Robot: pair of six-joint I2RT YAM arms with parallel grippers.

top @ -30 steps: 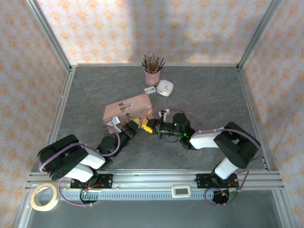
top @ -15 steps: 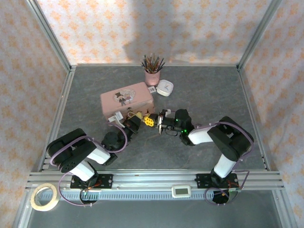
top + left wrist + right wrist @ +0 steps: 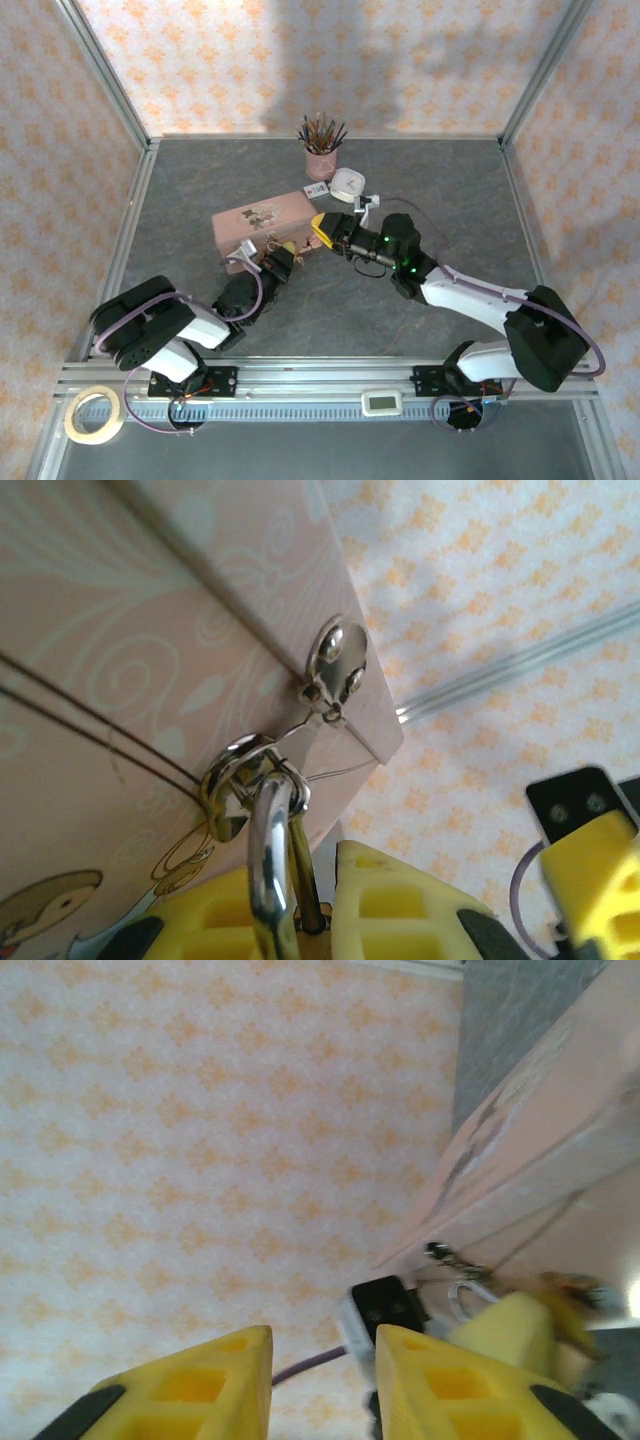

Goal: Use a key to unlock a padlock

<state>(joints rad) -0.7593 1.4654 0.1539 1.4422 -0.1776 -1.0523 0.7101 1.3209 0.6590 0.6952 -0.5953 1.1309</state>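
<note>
Laboratory robot cell: aluminium-profile frame [image 3: 108, 70], orange-patterned wall panels [image 3: 320, 60], grey tabletop [image 3: 450, 200], slotted mounting rail [image 3: 320, 380] along the near edge, masking-tape roll [image 3: 72, 408] and small digital timer [image 3: 381, 403] beside it.

- Soft, even light from above; a broad shadow on the far wall [image 3: 330, 60].
- Highlights glint on the padlock [image 3: 268, 870].
- My right wrist view is blurred.
</note>
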